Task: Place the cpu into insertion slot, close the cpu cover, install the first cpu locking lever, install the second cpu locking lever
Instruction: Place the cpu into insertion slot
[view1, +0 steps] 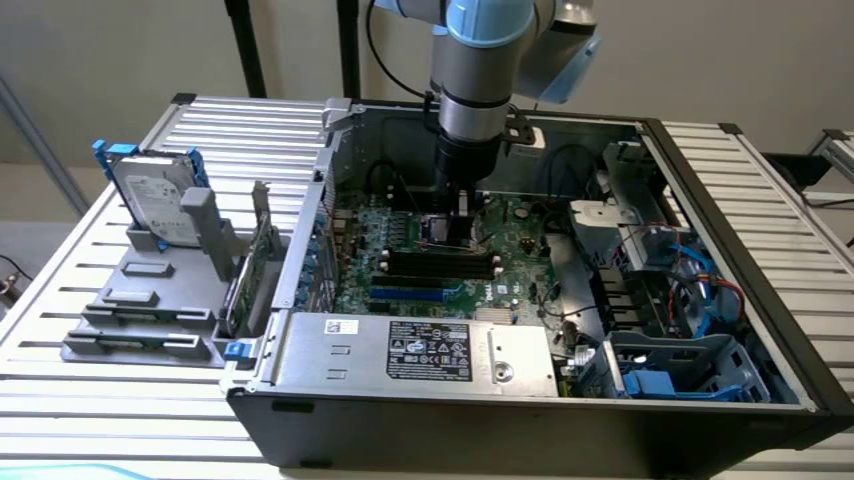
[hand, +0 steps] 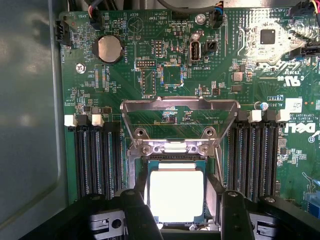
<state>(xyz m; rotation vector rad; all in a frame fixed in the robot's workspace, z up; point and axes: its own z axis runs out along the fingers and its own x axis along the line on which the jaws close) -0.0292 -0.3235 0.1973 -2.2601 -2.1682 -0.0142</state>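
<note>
The cpu (hand: 176, 192) looks to be lying flat in the insertion slot (hand: 172, 161), pale metal face up. The gripper (hand: 181, 200) hangs right over it with its fingers (hand: 134, 210) spread wide, one on each side, and a gap shows on at least one side, so it isn't pinching anything. The cpu cover (hand: 177, 104) is swung up and open, lying back over the motherboard (hand: 150, 50). The chip is probably light, stiff and thin, with a slick top and delicate contacts, so the two opposite edges are the safest place to grab it.
</note>
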